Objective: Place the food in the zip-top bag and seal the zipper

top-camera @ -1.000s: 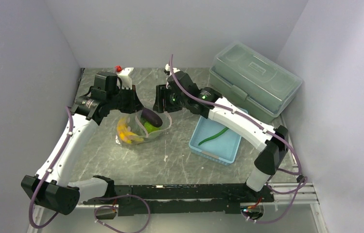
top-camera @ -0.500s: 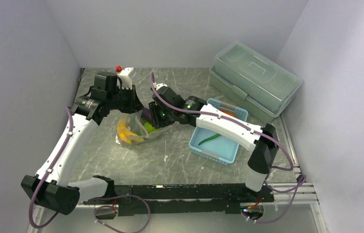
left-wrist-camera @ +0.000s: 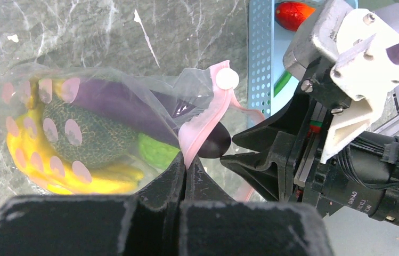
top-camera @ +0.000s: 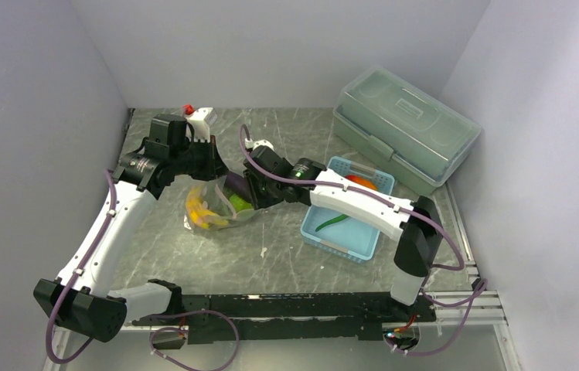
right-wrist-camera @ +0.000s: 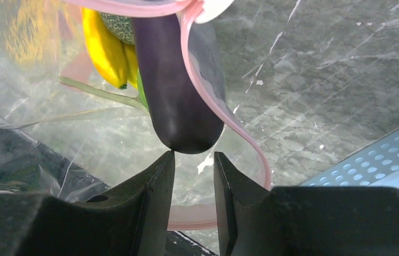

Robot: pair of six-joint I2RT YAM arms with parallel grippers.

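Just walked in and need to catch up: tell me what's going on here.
The left gripper is shut on the zipper of the bag, holding the mouth open. The right gripper, jaws apart, sits at the tip of the eggplant, which pokes out of the bag. Bananas, a melon and a lime-green fruit are inside. A green vegetable and an orange-red piece lie in the blue basket, not yet bagged; the zipper is unsealed.

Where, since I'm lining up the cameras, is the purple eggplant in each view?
Top external: purple eggplant centre-left, in the zip-top bag mouth.
Left wrist: eggplant centre, tip poking out.
Right wrist: eggplant top centre.
Shared landmark: yellow bananas beside it.
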